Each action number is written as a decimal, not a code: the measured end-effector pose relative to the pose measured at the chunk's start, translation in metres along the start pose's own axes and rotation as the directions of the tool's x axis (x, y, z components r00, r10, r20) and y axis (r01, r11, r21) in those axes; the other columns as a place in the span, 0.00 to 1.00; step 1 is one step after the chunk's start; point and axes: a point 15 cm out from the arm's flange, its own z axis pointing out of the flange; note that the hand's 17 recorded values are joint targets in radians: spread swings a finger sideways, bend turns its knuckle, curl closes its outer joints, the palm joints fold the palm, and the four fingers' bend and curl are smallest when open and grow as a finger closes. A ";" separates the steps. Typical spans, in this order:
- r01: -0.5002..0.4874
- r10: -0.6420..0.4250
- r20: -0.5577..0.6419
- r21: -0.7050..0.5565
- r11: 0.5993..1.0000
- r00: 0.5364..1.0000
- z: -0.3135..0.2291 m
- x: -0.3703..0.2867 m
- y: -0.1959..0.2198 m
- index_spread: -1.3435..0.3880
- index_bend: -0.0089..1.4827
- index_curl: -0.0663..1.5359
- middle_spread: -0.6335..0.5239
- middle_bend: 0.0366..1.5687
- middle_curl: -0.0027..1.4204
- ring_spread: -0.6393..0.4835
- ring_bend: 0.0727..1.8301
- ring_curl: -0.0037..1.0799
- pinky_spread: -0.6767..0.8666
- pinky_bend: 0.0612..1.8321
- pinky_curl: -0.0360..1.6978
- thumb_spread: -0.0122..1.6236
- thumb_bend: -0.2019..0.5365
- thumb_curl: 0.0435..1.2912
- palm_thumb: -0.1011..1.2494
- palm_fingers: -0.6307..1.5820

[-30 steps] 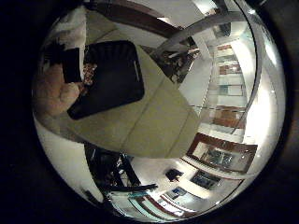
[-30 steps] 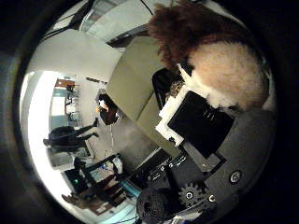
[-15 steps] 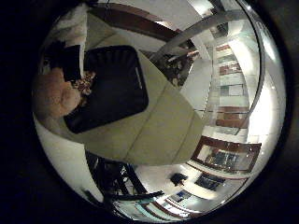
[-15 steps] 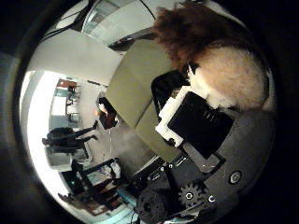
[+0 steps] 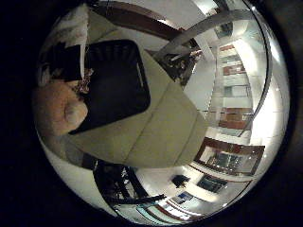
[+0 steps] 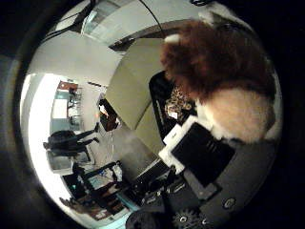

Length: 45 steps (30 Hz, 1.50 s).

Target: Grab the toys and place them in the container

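Carrying a plush toy (image 6: 224, 81) curled in my hand (image 6: 205, 157) | black container (image 5: 116, 80) on table's (image 5: 161, 132) edge below | drop still pending

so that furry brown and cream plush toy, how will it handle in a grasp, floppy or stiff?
The plush toy looks thickly furred and rounded, so it is probably soft and will squash under the hand rather than resist. It is likely light for its bulk. Fur may shift slightly in the grip, but it seems unlikely to roll or break if dropped into the black container.
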 end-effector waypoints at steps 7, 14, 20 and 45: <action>0.068 -0.066 0.086 -0.021 0.997 0.994 -0.005 -0.017 0.013 0.81 0.54 0.50 0.77 0.66 0.43 0.81 0.61 0.60 0.76 0.49 0.58 0.69 0.23 0.41 0.59 0.53; 0.102 -0.100 0.119 -0.007 0.995 0.988 -0.008 -0.024 0.012 0.79 0.42 0.47 0.82 0.59 0.40 0.92 0.63 0.54 0.95 0.54 0.51 0.70 0.24 0.31 0.55 0.58; 0.110 -0.109 0.118 -0.001 0.994 0.987 -0.011 -0.023 0.011 0.75 0.29 0.45 0.84 0.55 0.37 0.93 0.63 0.48 1.00 0.56 0.45 0.69 0.24 0.26 0.52 0.62; 0.140 -0.142 0.120 0.028 0.990 0.982 -0.049 -0.019 0.015 0.67 0.19 0.46 0.74 0.50 0.37 0.72 0.60 0.38 0.68 0.48 0.41 0.69 0.25 0.21 0.48 0.68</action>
